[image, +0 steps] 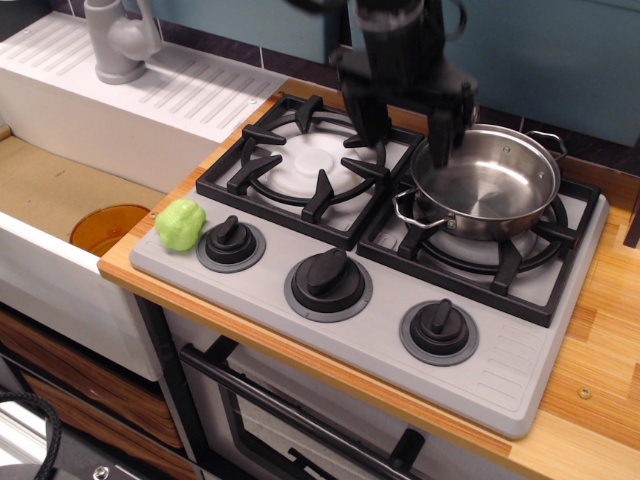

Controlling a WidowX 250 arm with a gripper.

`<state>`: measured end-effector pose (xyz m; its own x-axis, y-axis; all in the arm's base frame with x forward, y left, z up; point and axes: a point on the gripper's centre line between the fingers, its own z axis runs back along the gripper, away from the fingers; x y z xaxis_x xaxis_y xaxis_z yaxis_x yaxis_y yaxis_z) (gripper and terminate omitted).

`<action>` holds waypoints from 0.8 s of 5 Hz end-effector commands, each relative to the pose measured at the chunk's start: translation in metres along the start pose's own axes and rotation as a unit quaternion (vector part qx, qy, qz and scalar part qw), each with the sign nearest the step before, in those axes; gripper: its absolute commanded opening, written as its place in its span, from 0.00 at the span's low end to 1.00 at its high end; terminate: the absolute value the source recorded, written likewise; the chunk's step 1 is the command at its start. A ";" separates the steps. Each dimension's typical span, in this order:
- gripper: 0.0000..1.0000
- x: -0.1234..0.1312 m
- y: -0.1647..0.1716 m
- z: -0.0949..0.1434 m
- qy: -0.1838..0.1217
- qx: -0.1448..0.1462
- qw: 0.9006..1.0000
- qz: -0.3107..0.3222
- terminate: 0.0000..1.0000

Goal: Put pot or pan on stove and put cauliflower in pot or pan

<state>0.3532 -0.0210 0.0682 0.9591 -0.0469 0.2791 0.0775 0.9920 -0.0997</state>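
The single view looks down at an angle on one grey two-burner toy cooktop (pixel 520 385) set into a light wooden counter (pixel 610 350). It carries two black grates, each over a white burner disc, and three black round knobs in a row along its front edge. One shallow round shiny stainless-steel pot (pixel 487 181) sits upright on the right-hand grate, mouth up and empty inside; its two small loop handles lie on a diagonal line, one toward the near left and one toward the far right. One small light-green lumpy toy cauliflower (pixel 180 224) rests on the front left corner of the cooktop, touching or just beside the leftmost knob (pixel 230 241) and well apart from the pot; it is too rounded to give it a clear long axis. One black robot gripper (pixel 408 145) hangs from above, blurred, its two fingers pointing down and spread wide with nothing between them: the left one over the back right part of the left grate, the right one at the pot's far-left rim, though contact cannot be judged. To the left lies a sink (pixel 60 190) with one orange round disc (pixel 108 227) in its basin and one grey tap (pixel 118 38) behind it.
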 end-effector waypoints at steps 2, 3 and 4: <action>1.00 0.008 0.006 -0.012 -0.052 -0.006 0.999 -0.006 0.00; 1.00 0.003 0.001 -0.022 -0.063 -0.013 0.998 -0.002 0.00; 0.00 0.001 -0.003 -0.024 -0.061 -0.014 0.998 0.005 0.00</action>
<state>0.3572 -0.0246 0.0403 0.9269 -0.0121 0.3750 0.0670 0.9887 -0.1338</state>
